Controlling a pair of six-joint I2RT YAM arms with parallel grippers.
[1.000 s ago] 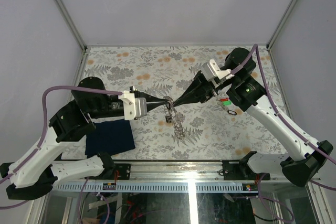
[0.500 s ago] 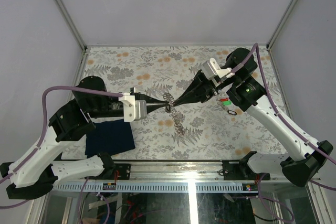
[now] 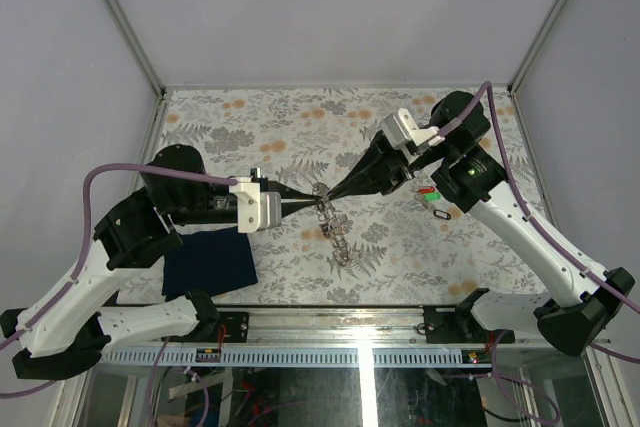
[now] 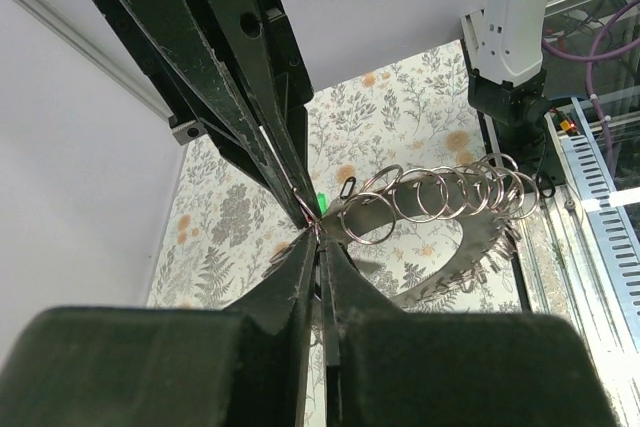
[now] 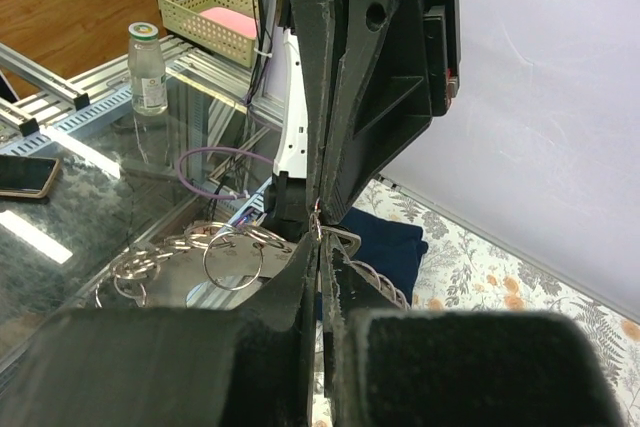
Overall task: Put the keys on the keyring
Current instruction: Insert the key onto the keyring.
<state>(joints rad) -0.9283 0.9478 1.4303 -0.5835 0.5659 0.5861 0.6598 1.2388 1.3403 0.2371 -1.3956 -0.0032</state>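
Observation:
The keyring (image 3: pixel 336 235) is a chain of silvery wire rings hanging from the point where both grippers meet, above the middle of the table. My left gripper (image 3: pixel 317 204) comes in from the left, its jaws closed on a thin wire ring at the tips (image 4: pixel 320 237). My right gripper (image 3: pixel 329 196) comes in from the right, also closed on a ring (image 5: pixel 320 239). The two sets of tips touch nose to nose. The ring chain fans out beside them in both wrist views (image 4: pixel 440 192) (image 5: pixel 228 252). I cannot make out the tiny dark keys for certain.
A dark blue cloth (image 3: pixel 210 262) lies on the floral table at the near left, below the left arm. Small green and red pieces (image 3: pixel 428 192) and a dark clip (image 3: pixel 438 214) lie on the table under the right arm.
The left gripper has barely moved. The hanging chain has shifted and straightened a little. The right gripper has barely moved.

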